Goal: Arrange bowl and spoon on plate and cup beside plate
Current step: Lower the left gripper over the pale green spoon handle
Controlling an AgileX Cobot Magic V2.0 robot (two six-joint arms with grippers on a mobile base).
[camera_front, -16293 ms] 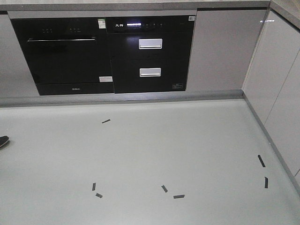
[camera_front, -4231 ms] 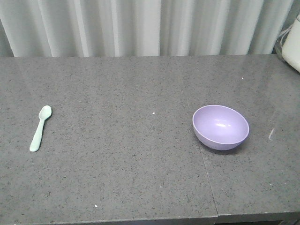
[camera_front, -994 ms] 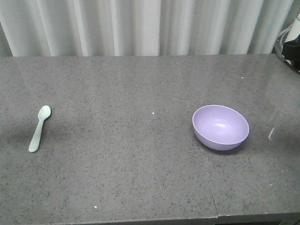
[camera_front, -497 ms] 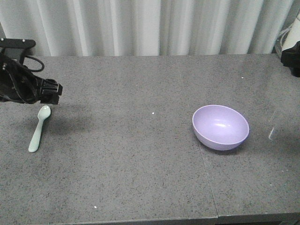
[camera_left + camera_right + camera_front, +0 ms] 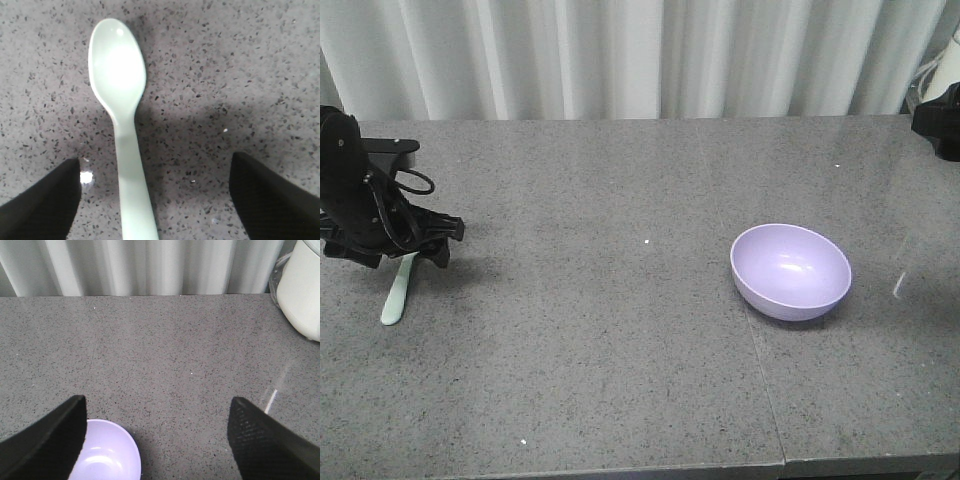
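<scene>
Lavender bowl [image 5: 790, 271] on counter [image 5: 620, 350] (interior bare), left claw [image 5: 155, 197] spread astride spoon [image 5: 117, 75]

A speckled grey stone counter [image 5: 620, 380] (one seam running front to back) meets pale pleated curtains [image 5: 620, 60].

Grey speckled countertop [image 5: 620, 380]; white pleated curtain [image 5: 620, 60] behind; white appliance [image 5: 302, 290] far right.

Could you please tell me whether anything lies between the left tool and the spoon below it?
Nothing visible does. In the left wrist view the spoon lies flat on bare countertop. Its handle runs between the open fingers of the left tool, and no other object is near it.
</scene>
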